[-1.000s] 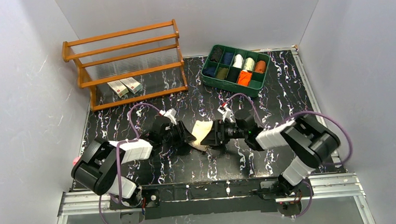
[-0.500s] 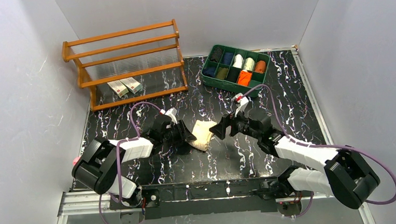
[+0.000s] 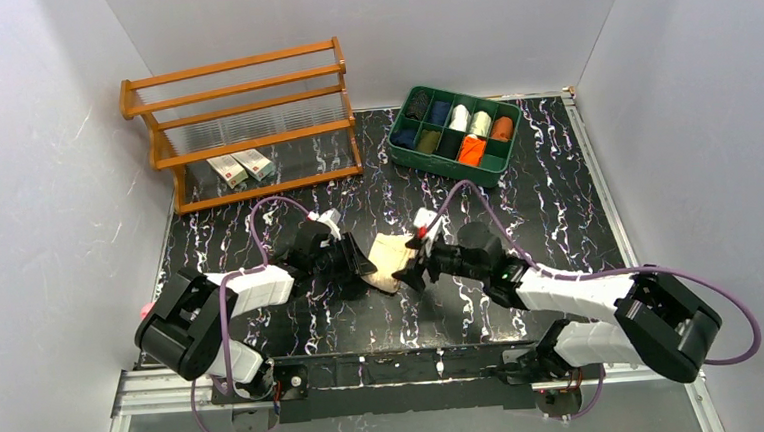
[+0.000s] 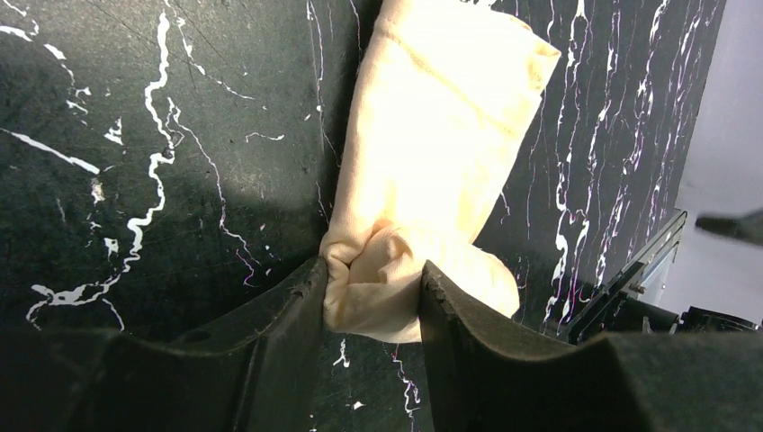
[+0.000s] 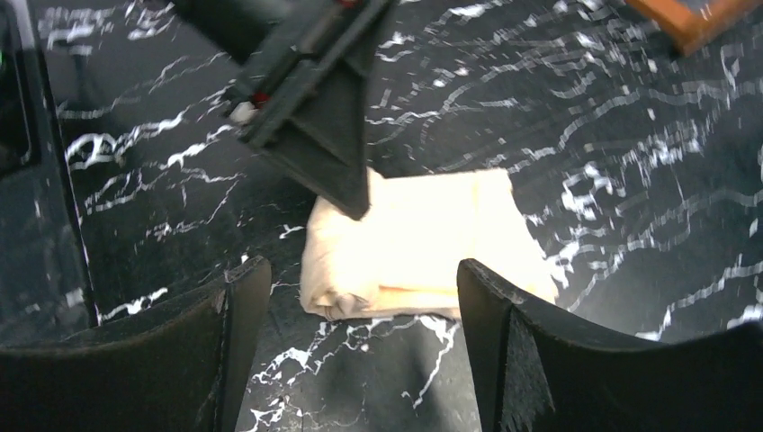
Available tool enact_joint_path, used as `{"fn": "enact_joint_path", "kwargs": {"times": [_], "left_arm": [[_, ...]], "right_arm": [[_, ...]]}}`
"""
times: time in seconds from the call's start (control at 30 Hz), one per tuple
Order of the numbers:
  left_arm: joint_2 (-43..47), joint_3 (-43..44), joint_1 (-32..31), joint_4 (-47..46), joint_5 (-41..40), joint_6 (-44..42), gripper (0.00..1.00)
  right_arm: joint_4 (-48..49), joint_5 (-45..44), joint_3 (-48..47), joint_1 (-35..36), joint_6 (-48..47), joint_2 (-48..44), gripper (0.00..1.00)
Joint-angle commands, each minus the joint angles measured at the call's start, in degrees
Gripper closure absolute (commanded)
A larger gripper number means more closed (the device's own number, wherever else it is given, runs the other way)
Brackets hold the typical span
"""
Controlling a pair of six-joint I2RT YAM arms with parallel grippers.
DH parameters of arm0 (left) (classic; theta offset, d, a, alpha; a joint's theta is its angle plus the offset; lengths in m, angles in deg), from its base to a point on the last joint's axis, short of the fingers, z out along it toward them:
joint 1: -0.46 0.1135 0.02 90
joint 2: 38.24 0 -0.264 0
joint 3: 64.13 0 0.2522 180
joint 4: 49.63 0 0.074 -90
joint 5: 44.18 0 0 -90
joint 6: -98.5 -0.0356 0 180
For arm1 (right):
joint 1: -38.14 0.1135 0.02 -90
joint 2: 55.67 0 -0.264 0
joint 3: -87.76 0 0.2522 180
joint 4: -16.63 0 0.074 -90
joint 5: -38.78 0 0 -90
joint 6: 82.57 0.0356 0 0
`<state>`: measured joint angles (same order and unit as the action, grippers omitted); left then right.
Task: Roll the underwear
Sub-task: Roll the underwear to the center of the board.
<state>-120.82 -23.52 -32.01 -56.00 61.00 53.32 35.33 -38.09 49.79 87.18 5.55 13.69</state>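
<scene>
Left wrist: left fingers (image 4: 270, 360) pinch the tan underwear (image 4: 432, 144); right fingers (image 5: 526, 360) stand apart.

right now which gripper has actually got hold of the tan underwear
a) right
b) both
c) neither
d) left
D: in the left wrist view the left gripper is pinched on a bunched end of the tan underwear, while the right gripper has its jaws wide open and not closed on the cloth.
</scene>
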Motion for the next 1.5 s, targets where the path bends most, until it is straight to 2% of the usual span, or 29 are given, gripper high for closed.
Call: {"fn": "enact_joint_path", "kwargs": {"times": [0.0, 0.17, 0.53, 0.77, 0.9, 1.03, 1.4, 1.43, 1.47], "left_arm": [[-1.48, -2.53, 0.21, 13.65, -5.25, -3.13, 0.6], [-1.77, -2.5, 0.21, 13.73, -5.28, -3.07, 0.6], [-2.27, -1.84, 0.21, 15.01, -5.16, -3.38, 0.6], [-3.11, -1.6, 0.21, 14.76, -4.84, -3.52, 0.6], [-3.26, -1.37, 0.21, 14.65, -4.8, -3.5, 0.6], [-3.01, -1.56, 0.21, 14.59, -4.76, -3.37, 0.6], [-1.44, -1.63, 0.21, 15.33, -4.78, -3.38, 0.6], [-1.18, -1.62, 0.21, 15.53, -4.9, -3.44, 0.59], [-0.98, -1.61, 0.21, 15.67, -5.07, -3.44, 0.59]], "right_arm": [[2.26, -7.21, -0.61, 6.97, -18.39, 1.36, 0.2], [3.86, -12.66, -1.02, 13.04, -25.91, 4.65, 0.29], [9.56, -10.98, -0.22, 15.46, -29.19, 9.15, 0.33], [9.01, -9.07, -2.36, 15.53, -28.36, 12.98, 0.43], [8.74, -9.32, -4.09, 15.55, -27.52, 16.02, 0.44], [9.91, -11.4, -4.18, 15.53, -27.01, 18.86, 0.46], [10.92, -19.32, -0.53, 15.56, -22.05, 23.16, 0.64], [10.49, -19.9, -0.37, 15.56, -21.19, 23.43, 0.63], [10.35, -20.4, -0.1, 15.51, -20.19, 23.47, 0.58]]}}
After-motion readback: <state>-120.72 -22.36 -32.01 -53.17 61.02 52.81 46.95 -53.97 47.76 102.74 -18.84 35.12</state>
